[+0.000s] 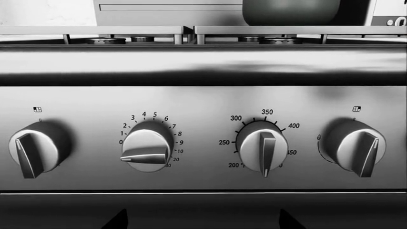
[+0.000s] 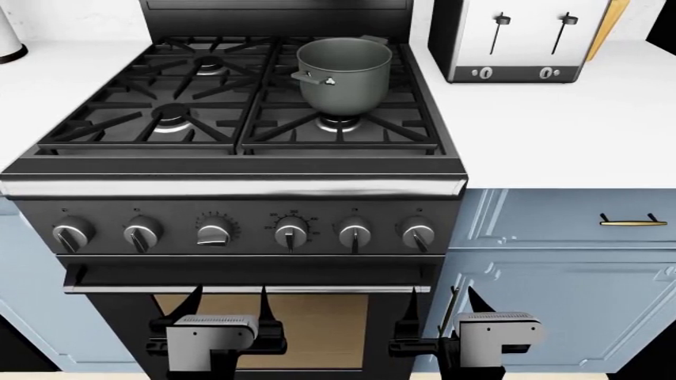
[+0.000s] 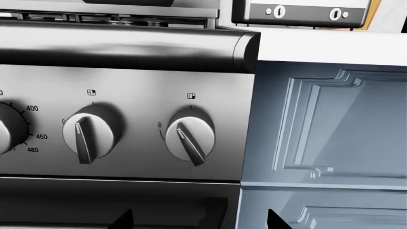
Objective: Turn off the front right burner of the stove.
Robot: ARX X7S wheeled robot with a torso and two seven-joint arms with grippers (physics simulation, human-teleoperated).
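The black stove has four burners under cast-iron grates. The front right burner shows just under the front edge of a grey pot standing on the right grate. Six silver knobs line the front panel. The rightmost knob also shows in the right wrist view, its pointer turned off vertical; the knob beside it is nearly vertical. My left gripper and right gripper are open and empty, in front of the oven door below the knobs. Their tips show in the wrist views.
A silver-and-black toaster stands on the white counter right of the stove. Blue cabinet fronts with a gold handle flank the stove. The oven door handle runs just above my grippers.
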